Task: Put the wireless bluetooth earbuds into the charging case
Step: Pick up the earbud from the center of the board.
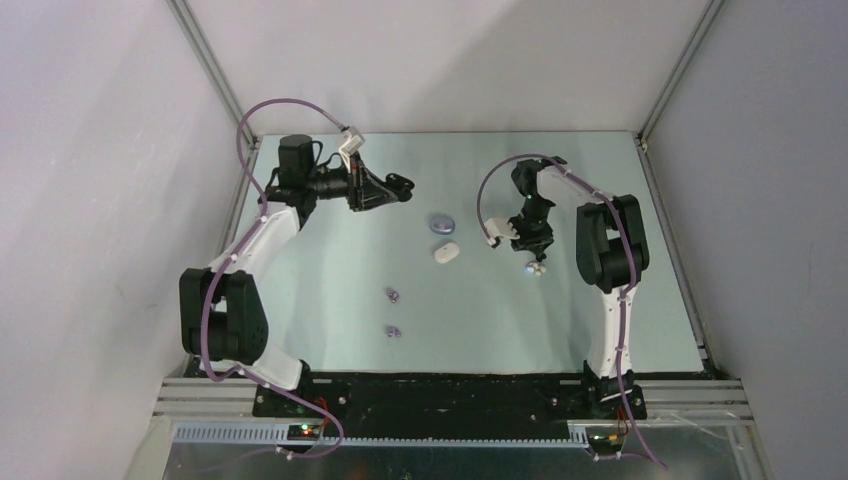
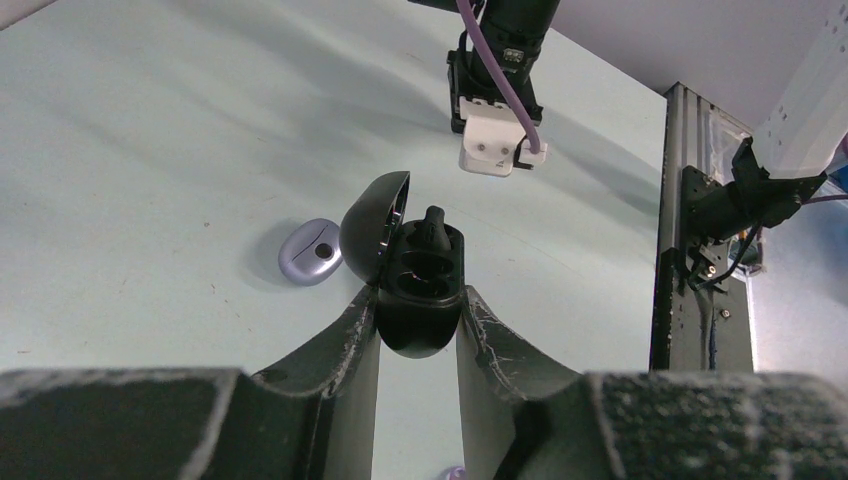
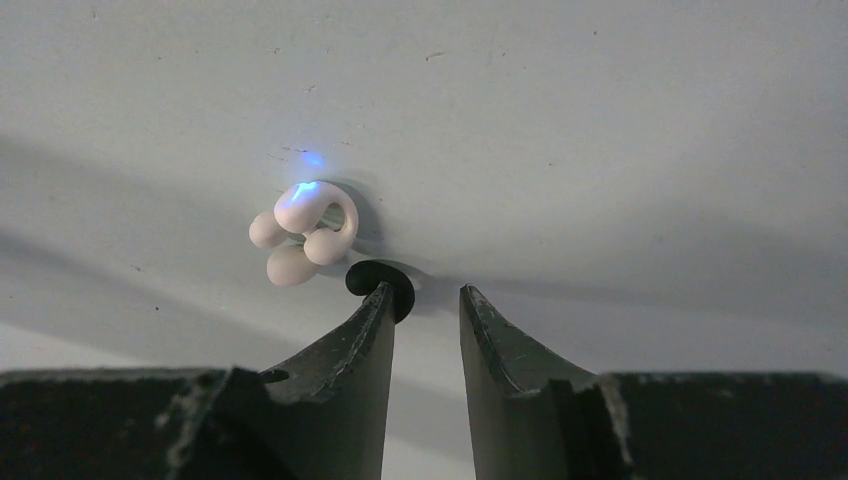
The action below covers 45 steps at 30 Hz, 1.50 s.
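**Left wrist view: black case clamped; right claw spread by loose buds**

The left gripper (image 2: pixel 418 300) is clenched on the black charging case (image 2: pixel 425 275), its fingers pressing the case's two sides. The case is held above the table (image 1: pixel 330 250) with its lid (image 2: pixel 372 225) swung open to the left in this view. Two pockets show inside. A dark lump stands at the far rim, and I cannot tell whether it is a bud.

A closed lavender case (image 2: pixel 310 252) lies on the table beyond it, and a white case (image 1: pixel 446 252) lies near that one.

The right gripper (image 3: pixel 425 295) hangs low over the table with its fingers apart and nothing between them. A black earbud (image 3: pixel 380 279) sits right at one fingertip, and I cannot tell if they touch. The white-pink earbuds (image 3: pixel 300 235) lie clustered just beside it. Two lavender earbuds (image 1: pixel 394 295) lie well apart from both grippers, nearer the arm bases.
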Tool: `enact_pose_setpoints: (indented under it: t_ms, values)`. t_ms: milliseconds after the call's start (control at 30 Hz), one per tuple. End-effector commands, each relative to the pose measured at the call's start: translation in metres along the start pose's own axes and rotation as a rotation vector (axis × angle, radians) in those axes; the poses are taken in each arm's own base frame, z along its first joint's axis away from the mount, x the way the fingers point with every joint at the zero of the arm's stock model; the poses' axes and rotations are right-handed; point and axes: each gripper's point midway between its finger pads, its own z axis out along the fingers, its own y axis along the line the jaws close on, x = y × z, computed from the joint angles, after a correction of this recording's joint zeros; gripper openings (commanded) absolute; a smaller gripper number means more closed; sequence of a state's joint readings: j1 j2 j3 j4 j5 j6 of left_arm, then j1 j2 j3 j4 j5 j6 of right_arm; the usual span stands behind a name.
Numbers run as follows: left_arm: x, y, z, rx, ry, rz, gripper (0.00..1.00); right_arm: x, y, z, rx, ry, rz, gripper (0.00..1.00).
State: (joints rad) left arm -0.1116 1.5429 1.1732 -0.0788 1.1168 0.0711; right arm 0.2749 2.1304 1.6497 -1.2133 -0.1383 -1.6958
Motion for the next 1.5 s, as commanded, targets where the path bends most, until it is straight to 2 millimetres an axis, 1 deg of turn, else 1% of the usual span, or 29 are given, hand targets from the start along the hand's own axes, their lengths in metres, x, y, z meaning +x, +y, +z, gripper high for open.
enact_pose_setpoints:
  t_ms: [0,267,333,400,467,533,700,833,900,933,967,1000,1100,1233,1300,1333,1367,1400,1433,1467]
  values:
    - [-0.008,0.001,-0.003,-0.013,-0.016,0.036,0.0,0.004,0.009,0.001,-0.03,0.006,-0.009,0.34]
    - [-0.008,0.004,-0.002,-0.016,-0.015,0.03,0.0,0.006,0.014,0.0,-0.043,0.004,0.009,0.32]
    - [-0.008,0.004,-0.002,-0.014,-0.015,0.03,0.0,0.006,0.016,-0.002,-0.049,0.003,0.016,0.3]
    - [-0.007,0.005,-0.002,-0.015,-0.014,0.025,0.0,0.007,0.019,-0.004,-0.055,0.004,0.025,0.25]
    - [-0.006,0.005,-0.001,-0.013,-0.013,0.022,0.0,0.007,0.022,-0.004,-0.069,0.004,0.032,0.18]
    - [-0.006,0.006,-0.001,-0.012,-0.013,0.016,0.0,0.007,0.025,-0.005,-0.081,0.003,0.043,0.13]
    - [-0.006,0.007,0.0,-0.009,-0.015,0.015,0.0,0.007,0.028,-0.006,-0.096,0.001,0.069,0.12]
    - [-0.007,0.007,0.0,-0.008,-0.016,0.017,0.0,0.004,0.027,-0.01,-0.091,-0.017,0.1,0.04]
    - [-0.007,0.007,0.0,-0.01,-0.016,0.016,0.0,0.0,0.023,-0.017,-0.071,-0.044,0.129,0.0]
    - [-0.007,0.007,0.0,-0.009,-0.017,0.016,0.0,-0.003,0.017,-0.025,-0.043,-0.062,0.152,0.0]
    - [-0.007,0.008,0.0,-0.012,-0.017,0.015,0.0,-0.005,0.016,-0.029,-0.035,-0.073,0.169,0.0]
    - [-0.007,0.008,0.001,-0.013,-0.018,0.015,0.0,-0.009,0.009,-0.039,-0.002,-0.094,0.189,0.0]
    - [-0.008,0.009,0.001,-0.014,-0.021,0.01,0.0,-0.016,0.006,-0.06,0.041,-0.128,0.215,0.0]
    - [-0.006,0.013,0.004,-0.02,-0.023,-0.016,0.0,-0.024,0.001,-0.078,0.095,-0.161,0.271,0.0]
    - [-0.009,0.018,0.006,-0.033,-0.033,0.002,0.0,-0.033,-0.007,-0.091,0.135,-0.198,0.342,0.0]
    - [-0.011,0.02,0.007,-0.043,-0.043,0.003,0.0,-0.043,-0.015,-0.104,0.17,-0.237,0.391,0.0]
    - [-0.013,0.021,0.009,-0.044,-0.051,-0.004,0.0,-0.048,-0.017,-0.111,0.184,-0.259,0.415,0.0]
    - [-0.013,0.023,0.011,-0.054,-0.053,-0.009,0.0,-0.062,-0.024,-0.127,0.22,-0.309,0.448,0.0]
    - [-0.013,0.023,0.014,-0.056,-0.057,-0.016,0.0,-0.07,-0.029,-0.143,0.261,-0.343,0.482,0.0]
    - [-0.014,0.024,0.017,-0.059,-0.058,-0.019,0.0,-0.083,-0.033,-0.151,0.277,-0.383,0.483,0.0]
